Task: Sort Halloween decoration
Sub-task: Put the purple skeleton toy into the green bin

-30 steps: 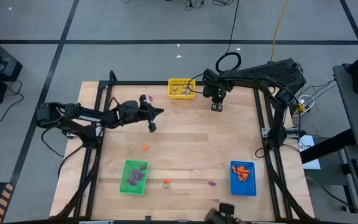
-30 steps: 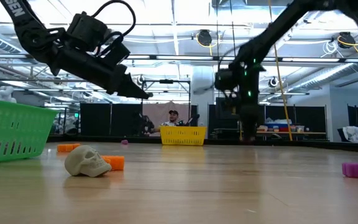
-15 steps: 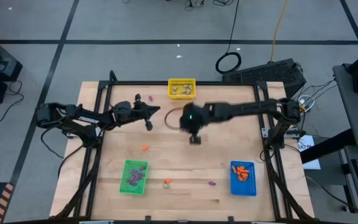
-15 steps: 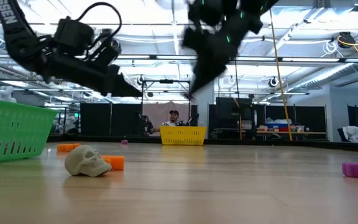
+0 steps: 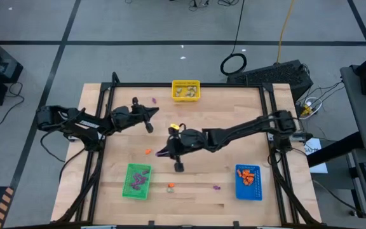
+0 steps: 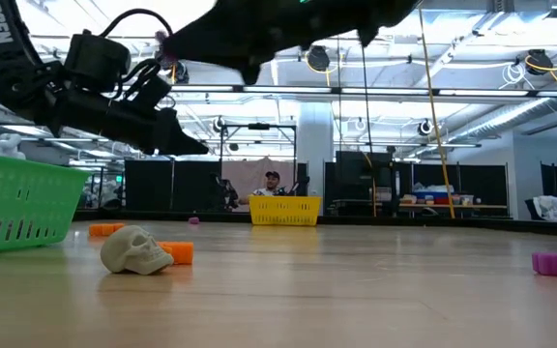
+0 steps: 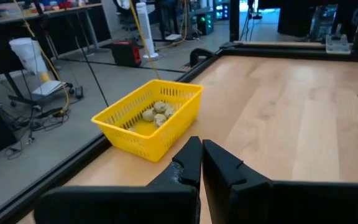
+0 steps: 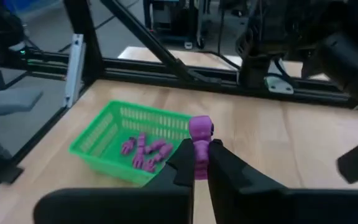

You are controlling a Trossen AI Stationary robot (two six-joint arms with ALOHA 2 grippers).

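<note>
A small purple trinket [image 8: 199, 144] is pinched between the closed fingers of the right gripper [image 8: 199, 163], its top sticking up above the fingertips. In the overhead view this gripper [image 5: 162, 153] sits over the middle of the wooden bench [image 5: 218, 122], with the right arm stretched across from the right-hand edge.

The other Halloween decorations are spread over the bench. More purple pieces [image 8: 143, 151] lie in the green bin [image 5: 137, 180] near the front left. Orange pieces [image 5: 248, 177] fill the blue bin [image 5: 248, 182] near the front right. Pale, skull-like pieces [image 7: 156, 112] rest in the yellow bin [image 5: 186, 91] at the far edge.

Loose items remain on the wood: an orange piece [image 5: 148, 151] just left of the right gripper, another orange piece [image 5: 171, 186] near the front beside the green bin, a purple piece [image 5: 216, 187] near the front between the green and blue bins, and a purple piece [image 5: 154, 100] near the far left, close to the yellow bin. In the level view a pale skull [image 6: 133, 250] lies touching an orange piece [image 6: 178, 252].

The left gripper [image 5: 149, 127] hangs above the far left part of the bench, its fingers closed together and holding nothing.
</note>
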